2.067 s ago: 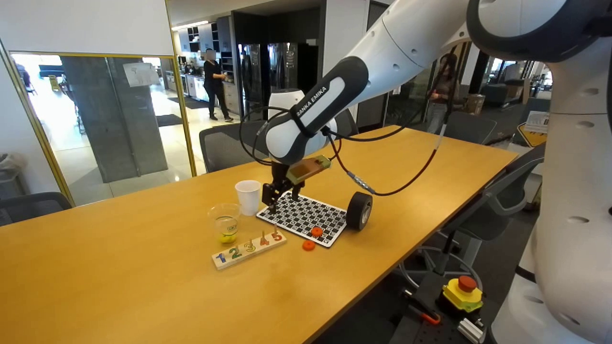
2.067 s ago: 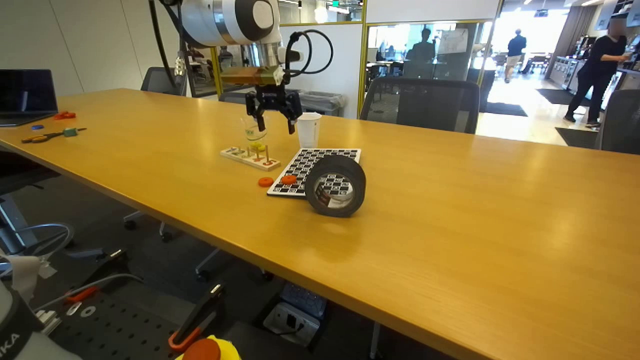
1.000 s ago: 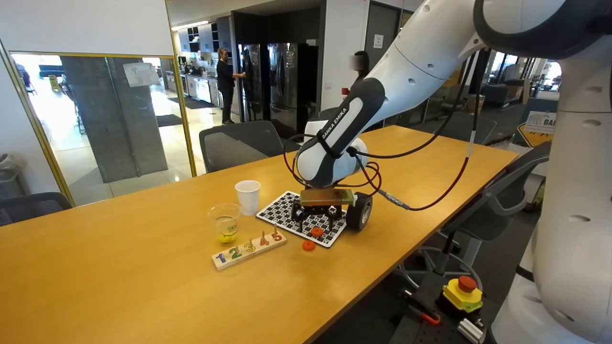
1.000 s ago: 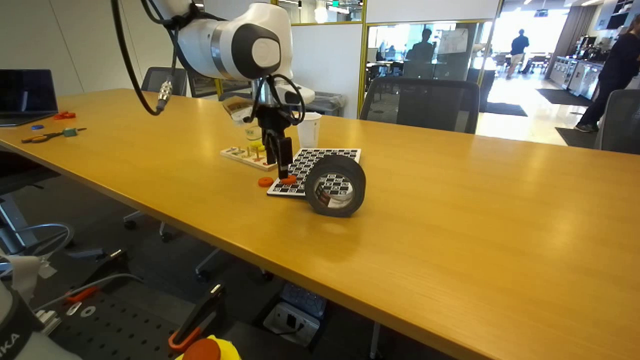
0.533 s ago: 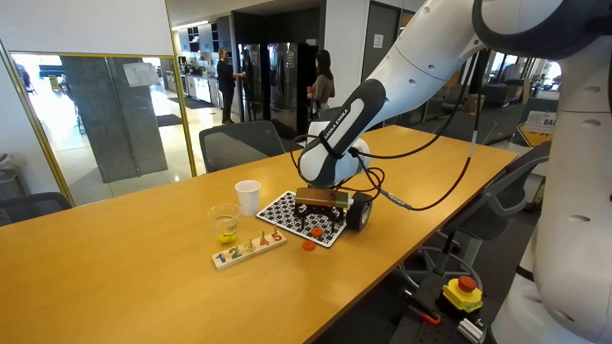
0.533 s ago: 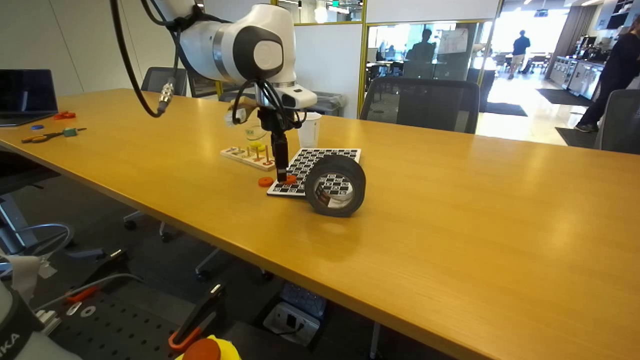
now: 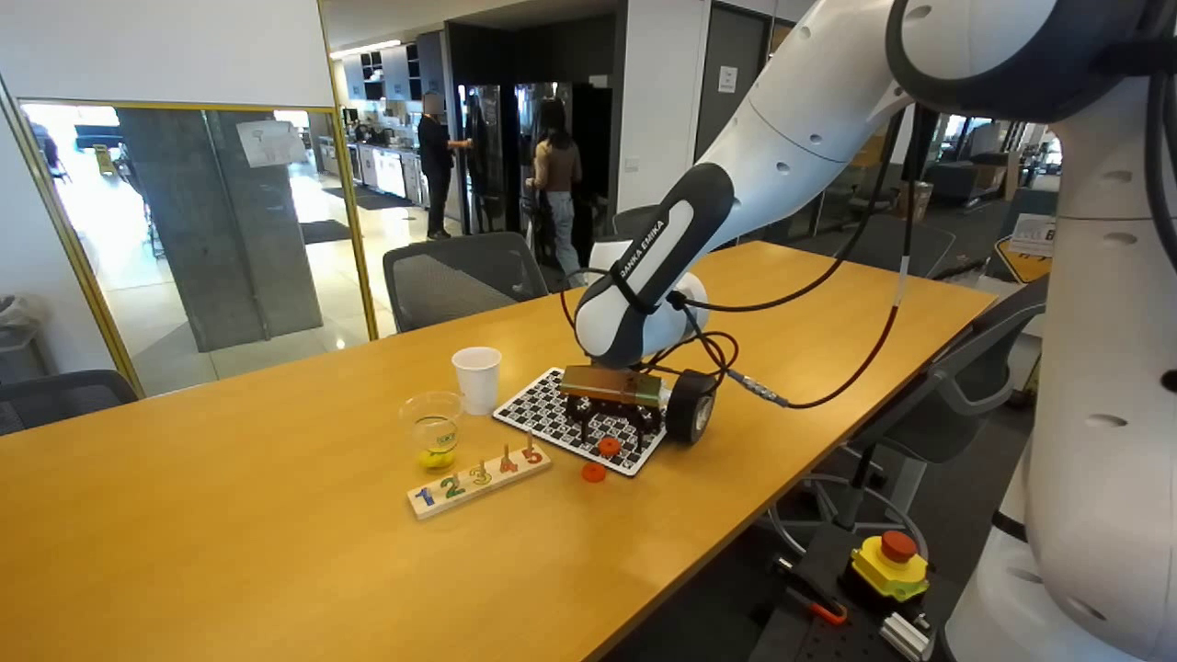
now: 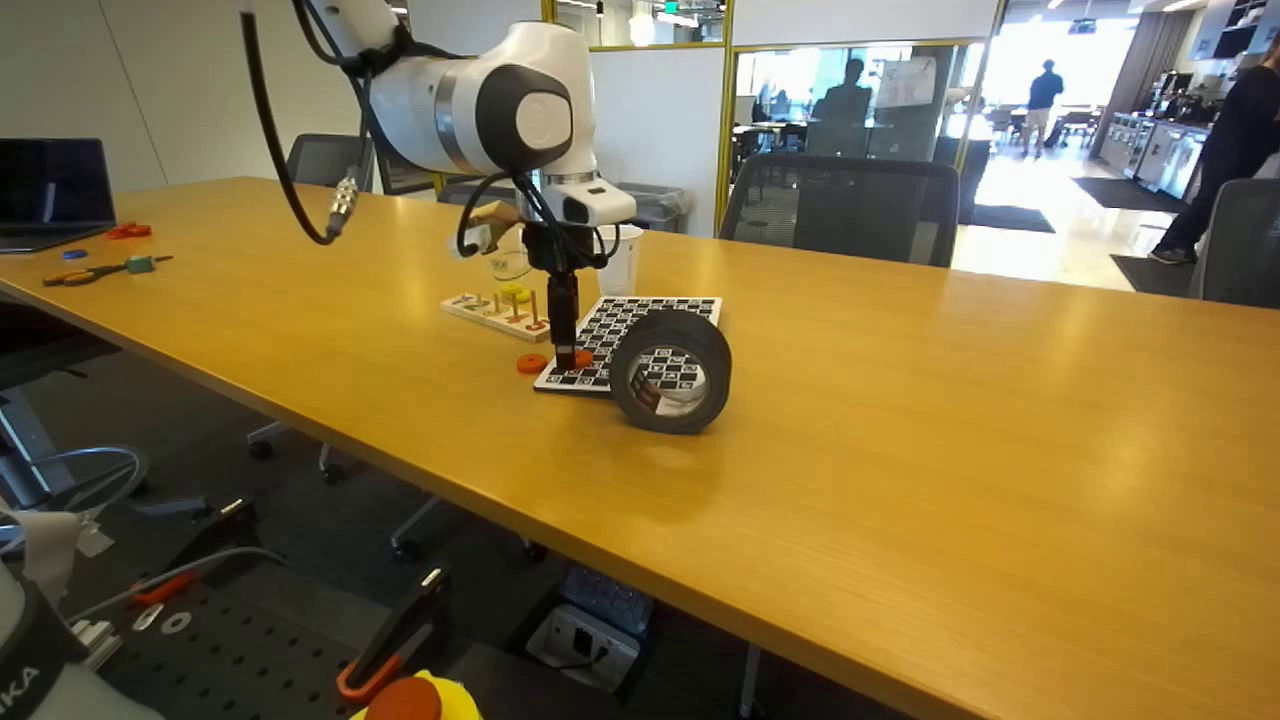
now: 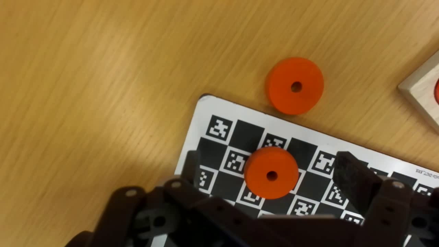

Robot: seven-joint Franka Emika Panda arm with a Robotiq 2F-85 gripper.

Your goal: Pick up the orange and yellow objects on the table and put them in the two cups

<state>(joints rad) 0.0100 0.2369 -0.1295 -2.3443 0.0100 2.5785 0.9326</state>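
One orange disc [image 9: 271, 173] with a centre hole lies on the checkered board. A second orange disc [image 9: 295, 85] lies on the wooden table [image 7: 276, 524], just beyond the board's edge. Both discs also show in an exterior view [image 7: 593, 473]. My gripper [image 9: 267, 161] is open, with one finger on each side of the board's disc, not touching it. In an exterior view the gripper [image 8: 566, 362] points down, low over the board. Yellow pieces [image 7: 437, 458] are at the bottom of a clear cup [image 7: 432, 414]. A white cup [image 7: 477, 382] stands beside it. No black cup shows.
The checkered board [image 7: 538, 414] lies flat. A black tape roll [image 8: 670, 372] stands on edge at its corner, close to the gripper. A wooden numbered peg board [image 7: 478, 480] lies before the clear cup. A laptop [image 8: 55, 190] and scissors [image 8: 85, 275] are farther along the table.
The gripper has moved from near the white cup to over the orange disc on the board, turned and lowered. In the last half second it sank slightly. The discs and cups have not moved.
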